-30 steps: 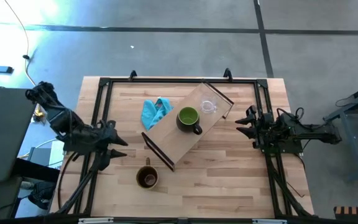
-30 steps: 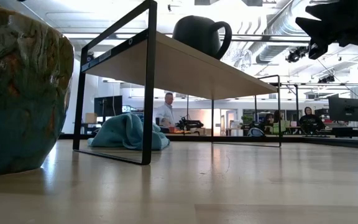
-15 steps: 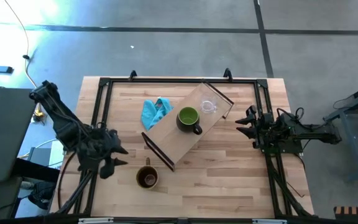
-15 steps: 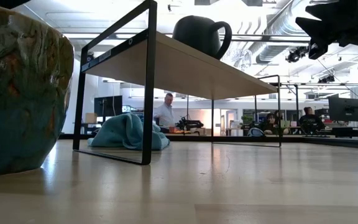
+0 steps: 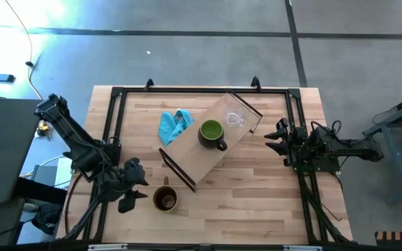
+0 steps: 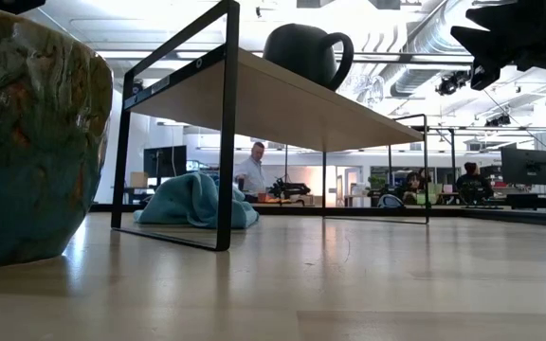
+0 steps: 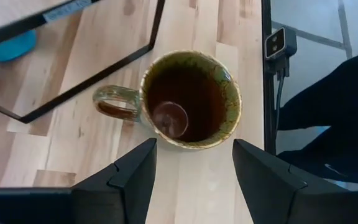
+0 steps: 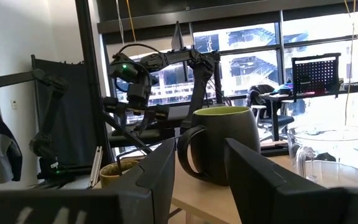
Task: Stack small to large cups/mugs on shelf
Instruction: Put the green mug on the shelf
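Observation:
The brown mug [image 5: 165,200] stands upright on the tabletop near the near edge, its handle [image 7: 114,102] pointing toward the shelf. My left gripper [image 5: 134,189] hovers open just left of it, fingers [image 7: 132,180] short of its rim. The shelf [image 5: 211,150] lies diagonally mid-table on its black end frames. On its board stand the green mug [image 5: 211,132] and, beside it, the clear glass cup [image 5: 234,120]. My right gripper [image 5: 274,139] waits open at the table's right, level with the shelf top, facing the green mug [image 8: 225,146].
A blue cloth [image 5: 174,124] lies crumpled on the table beside the shelf's left side. Black rails [image 5: 201,90] frame the tabletop. Bare wood stretches between the shelf and the near edge, right of the brown mug. People sit in the room beyond [image 6: 252,175].
My left arm has swung from the table's left edge toward the near edge and rightward, bringing its open gripper close beside the brown mug. The mugs, glass cup, shelf and right arm have stayed put.

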